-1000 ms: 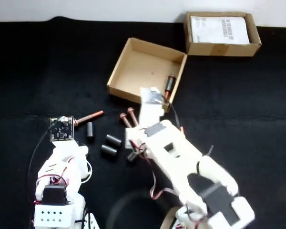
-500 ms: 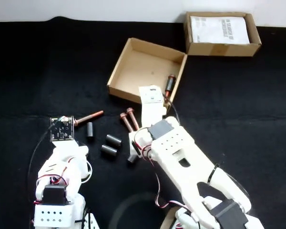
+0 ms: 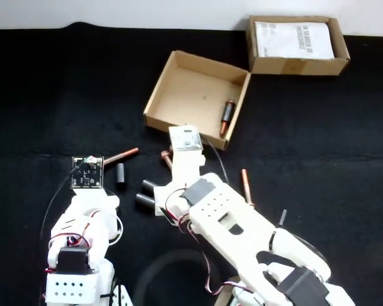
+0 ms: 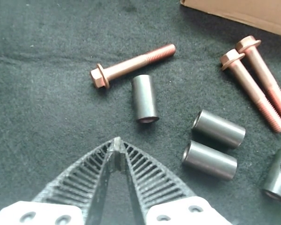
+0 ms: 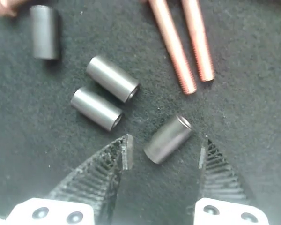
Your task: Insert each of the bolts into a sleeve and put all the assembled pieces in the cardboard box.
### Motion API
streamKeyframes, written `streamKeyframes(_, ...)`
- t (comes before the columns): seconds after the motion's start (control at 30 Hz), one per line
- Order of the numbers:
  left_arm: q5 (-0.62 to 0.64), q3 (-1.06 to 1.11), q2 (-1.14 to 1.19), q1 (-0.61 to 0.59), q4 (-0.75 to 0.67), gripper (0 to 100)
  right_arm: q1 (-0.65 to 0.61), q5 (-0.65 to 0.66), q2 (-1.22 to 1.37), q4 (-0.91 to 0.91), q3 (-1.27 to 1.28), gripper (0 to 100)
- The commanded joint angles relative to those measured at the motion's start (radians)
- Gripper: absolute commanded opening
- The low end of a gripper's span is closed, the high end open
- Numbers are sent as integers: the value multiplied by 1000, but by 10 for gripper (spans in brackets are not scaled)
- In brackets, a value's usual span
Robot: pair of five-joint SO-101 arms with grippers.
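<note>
My right gripper (image 5: 165, 149) is open, low over the black cloth, with one dark sleeve (image 5: 167, 138) lying between its fingertips. Two more sleeves (image 5: 112, 78) (image 5: 96, 108) lie side by side just beyond, with two copper bolts (image 5: 171, 51) (image 5: 199, 42) to one side. My left gripper (image 4: 117, 141) is shut and holds nothing. It points at a lone sleeve (image 4: 145, 98) and a bolt (image 4: 131, 65) behind it. In the high view the open cardboard box (image 3: 179, 70) holds one bolt-in-sleeve piece (image 3: 227, 113). Another bolt (image 3: 246, 185) lies right of the right arm (image 3: 210, 204).
A second cardboard box (image 3: 335, 38) with a white sheet inside stands at the back right. The left arm (image 3: 83, 217) sits at the front left. A cable loops near the front edge (image 3: 172, 268). The table's pale far edge runs along the back.
The right arm has shifted slightly left above the loose sleeves, uncovering a bolt on its right. The left arm has barely shifted.
</note>
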Motion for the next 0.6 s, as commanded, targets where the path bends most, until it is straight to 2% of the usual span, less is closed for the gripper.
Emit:
streamKeyframes(0.0, -3, 19, -8, -8, 5, 14, -2, -44, 39, -16, 1, 220)
streamKeyframes(0.43, -3, 19, -10, -8, 5, 14, -24, -49, 77, -21, 4, 217)
streamKeyframes(0.57, -3, 19, -10, -8, 5, 14, -35, -49, 137, -21, 1, 102)
